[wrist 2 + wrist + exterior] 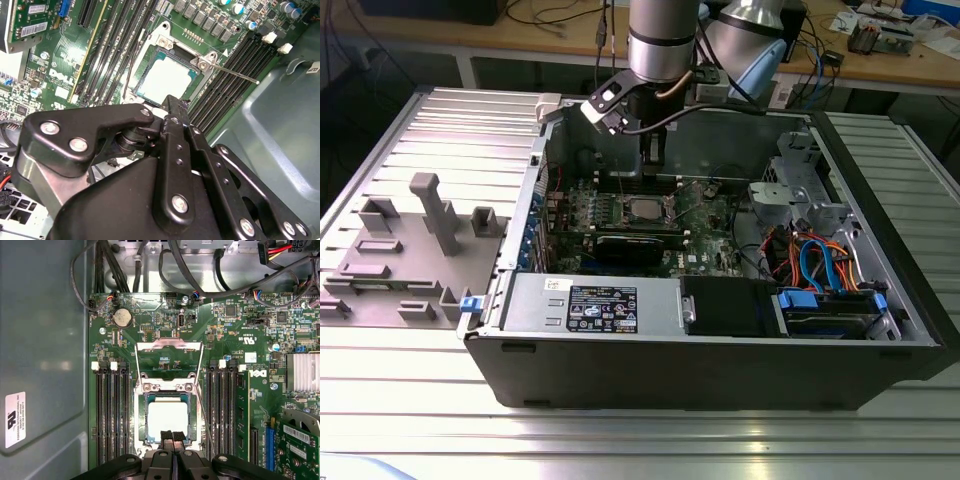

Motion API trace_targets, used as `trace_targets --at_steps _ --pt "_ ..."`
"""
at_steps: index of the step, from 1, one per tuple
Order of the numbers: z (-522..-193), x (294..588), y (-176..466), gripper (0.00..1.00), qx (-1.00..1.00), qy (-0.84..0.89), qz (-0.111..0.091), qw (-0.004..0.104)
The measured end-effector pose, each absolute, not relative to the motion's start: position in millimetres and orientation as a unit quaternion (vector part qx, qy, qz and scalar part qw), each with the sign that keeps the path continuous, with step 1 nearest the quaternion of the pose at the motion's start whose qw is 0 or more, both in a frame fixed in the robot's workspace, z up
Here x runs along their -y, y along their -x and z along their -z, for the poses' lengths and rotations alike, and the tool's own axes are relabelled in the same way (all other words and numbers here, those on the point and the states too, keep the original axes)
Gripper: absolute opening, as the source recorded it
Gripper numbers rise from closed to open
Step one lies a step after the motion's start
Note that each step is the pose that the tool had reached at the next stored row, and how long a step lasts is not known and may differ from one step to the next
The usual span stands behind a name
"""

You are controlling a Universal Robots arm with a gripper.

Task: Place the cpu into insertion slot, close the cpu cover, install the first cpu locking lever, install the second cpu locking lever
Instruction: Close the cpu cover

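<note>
While the chip [645, 210] already sits in its socket, the gripper [653, 158] hangs at its 12 o'clock in the exterior view, inside the open computer case [720, 350].

Second wrist view: fingertips [175, 105] sit over one edge of the chip; one lever [235, 74] sticks out free.

First wrist view: jaws pressed together, gripping nothing. The cover [170, 344] is swung open on the far side of the socket [140, 407] from them.

My read: cover-closing step. Confirm the chip lies flat, push on the cover's free edge, keep levers clear.
</note>
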State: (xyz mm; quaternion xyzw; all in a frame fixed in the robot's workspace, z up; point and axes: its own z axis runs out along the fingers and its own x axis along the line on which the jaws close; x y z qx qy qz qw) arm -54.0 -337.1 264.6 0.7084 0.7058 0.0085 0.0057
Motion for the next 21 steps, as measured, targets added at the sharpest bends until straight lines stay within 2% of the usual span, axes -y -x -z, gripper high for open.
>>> trace_targets --at_steps 21 --pt "-279 337 54 0.11 -0.706 -0.708 -0.009 0.006"
